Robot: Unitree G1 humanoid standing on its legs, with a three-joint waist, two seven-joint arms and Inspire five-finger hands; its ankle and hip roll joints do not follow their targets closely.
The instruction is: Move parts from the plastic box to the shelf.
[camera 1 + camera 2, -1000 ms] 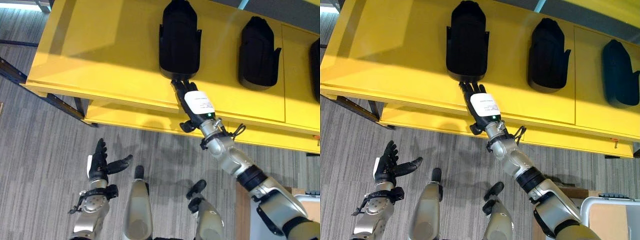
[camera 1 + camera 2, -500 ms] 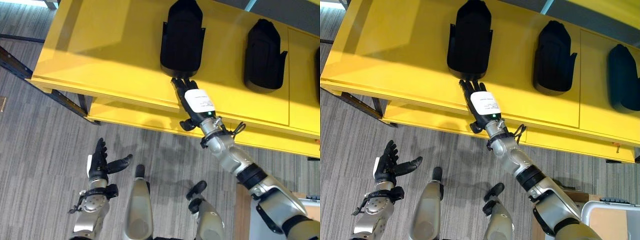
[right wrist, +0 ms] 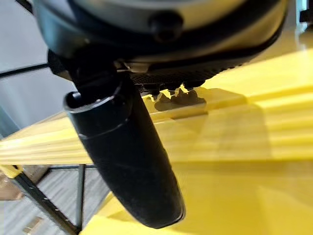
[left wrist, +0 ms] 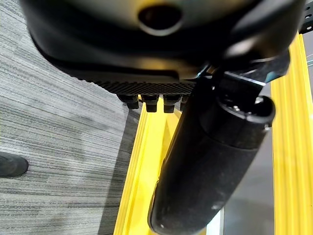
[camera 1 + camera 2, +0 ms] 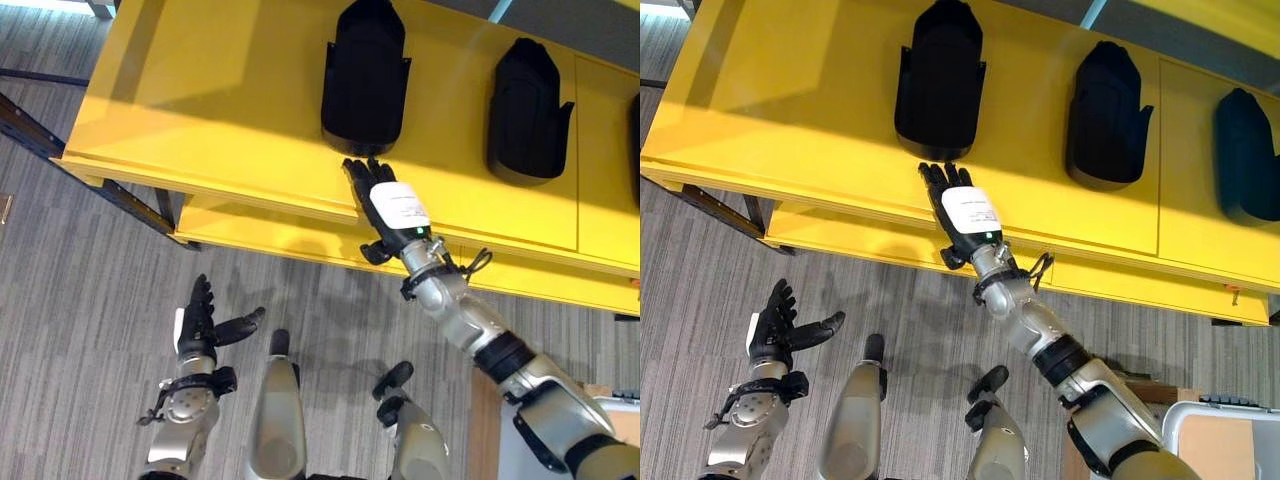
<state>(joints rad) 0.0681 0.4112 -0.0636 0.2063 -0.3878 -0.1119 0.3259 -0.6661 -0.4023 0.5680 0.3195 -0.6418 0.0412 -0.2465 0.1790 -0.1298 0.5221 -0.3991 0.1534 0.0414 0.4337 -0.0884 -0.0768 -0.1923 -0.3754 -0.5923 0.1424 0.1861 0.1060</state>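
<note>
From the left eye, the right hand [image 5: 385, 200] lies flat on the yellow shelf [image 5: 200, 110], fingers straight and spread, tips just short of the nearest black part [image 5: 366, 75]. A moment ago those fingertips were touching the part's near end; now there's a sliver of yellow between them, so the hand is backing off and that part looks placed. A second black part [image 5: 527, 100] sits well apart along the shelf.

Over to the right eye: same story, plus a third part [image 5: 1247, 155] at the far end, and a corner of the plastic box [image 5: 1225, 435] down by the robot's right side. The left hand [image 5: 775, 330] hangs low over the carpet [image 5: 700, 290], fingers relaxed and open, holding nothing.

Left wrist: thumb out, fingertips straight, the shelf's yellow edge beyond.

Right wrist: thumb extended, fingertips over bare yellow shelf, nothing gripped. I'd say the box is next.
</note>
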